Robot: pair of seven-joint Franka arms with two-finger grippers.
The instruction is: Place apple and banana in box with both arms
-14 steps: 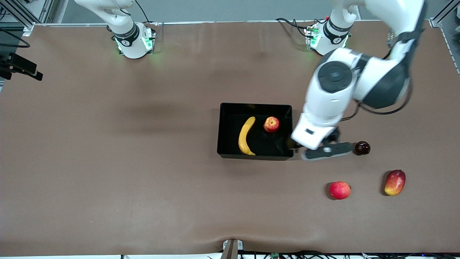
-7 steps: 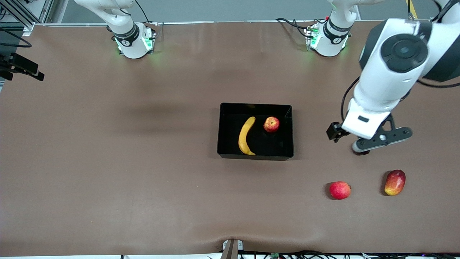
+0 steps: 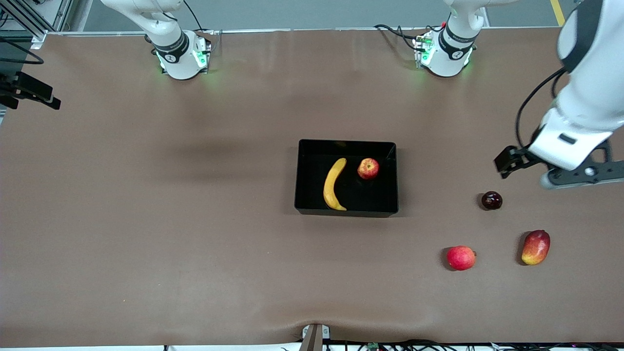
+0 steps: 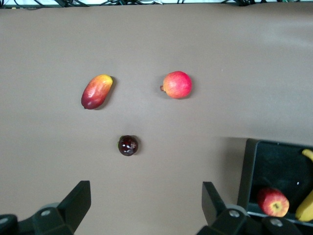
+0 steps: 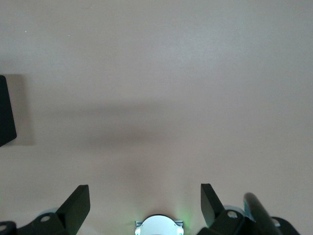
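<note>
The left tool [image 4: 144, 205] and right tool [image 5: 144, 205] gape empty; curved banana [image 3: 333, 184] and round apple [image 3: 368, 168] lie in the glossy box [image 3: 306, 176].

You are looking at a robot lab: two big white robot arms [image 3: 580, 97] bolted along one edge of a plain brown tabletop [image 3: 195, 243], black cables [image 3: 395, 31] beside them.

The left hand [image 3: 580, 168] runs off the front view's edge, its fingers partly seen there. In the left wrist view the box [image 4: 252, 171] and banana [image 4: 307, 208] are cut off. The right hand appears in its own wrist view [image 5: 145, 203] and at the front view's left edge.
</note>
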